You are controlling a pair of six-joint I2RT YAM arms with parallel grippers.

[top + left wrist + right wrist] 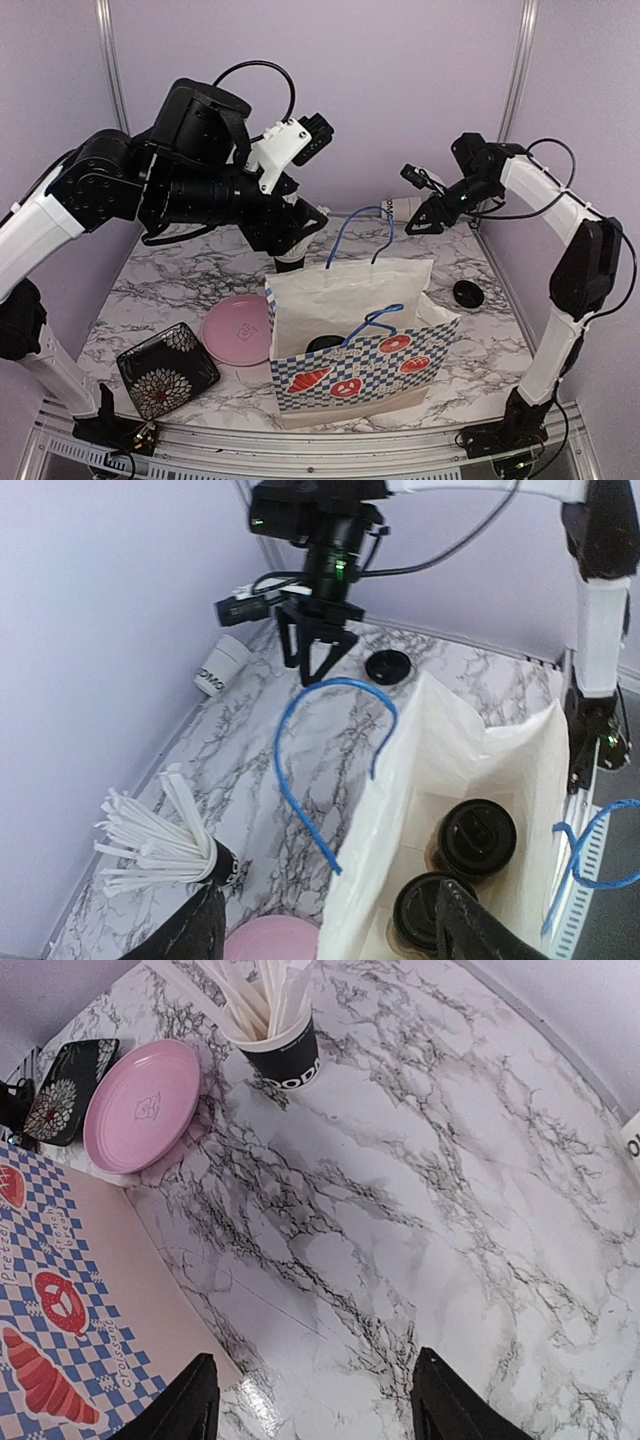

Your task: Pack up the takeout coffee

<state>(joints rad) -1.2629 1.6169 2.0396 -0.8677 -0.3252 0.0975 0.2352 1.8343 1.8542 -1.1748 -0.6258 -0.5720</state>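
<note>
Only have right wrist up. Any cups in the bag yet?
Observer: Yes. The left wrist view shows two lidded cups standing inside the bag.
Operator: Any still outside?
Observer: One white cup lies on its side at the far end of the table.
Operator: Loose lid anywhere?
Observer: A black lid lies flat on the table, apart from that cup.

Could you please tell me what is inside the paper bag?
Two lidded cups stand side by side in the bag, mostly their black lids showing. The bag's walls hide the rest of its floor.
</note>
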